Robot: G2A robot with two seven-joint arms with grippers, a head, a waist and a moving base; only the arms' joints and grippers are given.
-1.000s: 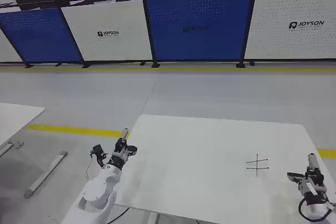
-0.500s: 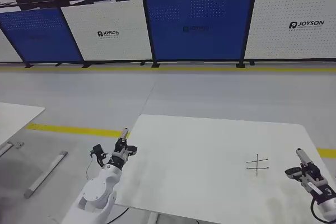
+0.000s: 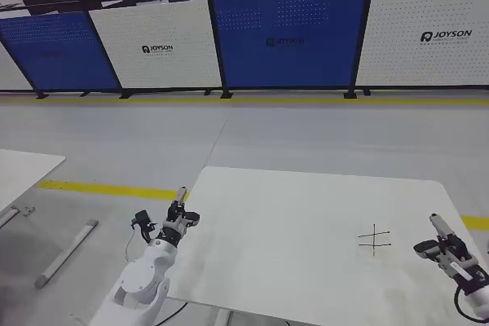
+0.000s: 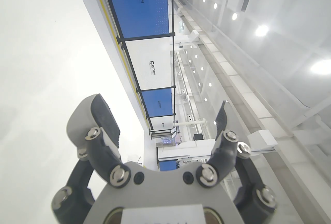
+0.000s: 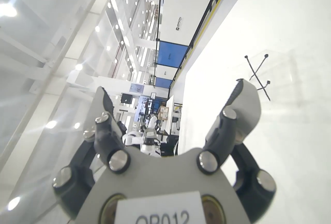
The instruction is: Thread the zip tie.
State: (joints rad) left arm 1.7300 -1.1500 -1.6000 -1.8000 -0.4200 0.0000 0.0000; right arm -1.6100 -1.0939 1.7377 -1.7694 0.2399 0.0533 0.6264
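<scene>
Back wall: blue and white perforated panels [image 3: 285, 41], each with printed logo. Left gripper [image 4: 163, 111] at table's left edge, fingers spread, nothing held. Three thin black zip ties [image 3: 374, 239] with small square heads, one crossed by two, flat on white table [image 3: 293, 244] toward right side. Right gripper [image 5: 173, 88] near ties, not touching, fingers spread, empty; white printed label [image 5: 157, 207] on its base. Yellow floor line [image 3: 106, 189] beyond table.

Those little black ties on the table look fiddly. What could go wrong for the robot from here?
The zip ties lie crossed over each other, so the open right tool may lift several, or none. They are thin and flat on the table, so one could slip out. The open left tool sits at the far edge, a long reach.
</scene>
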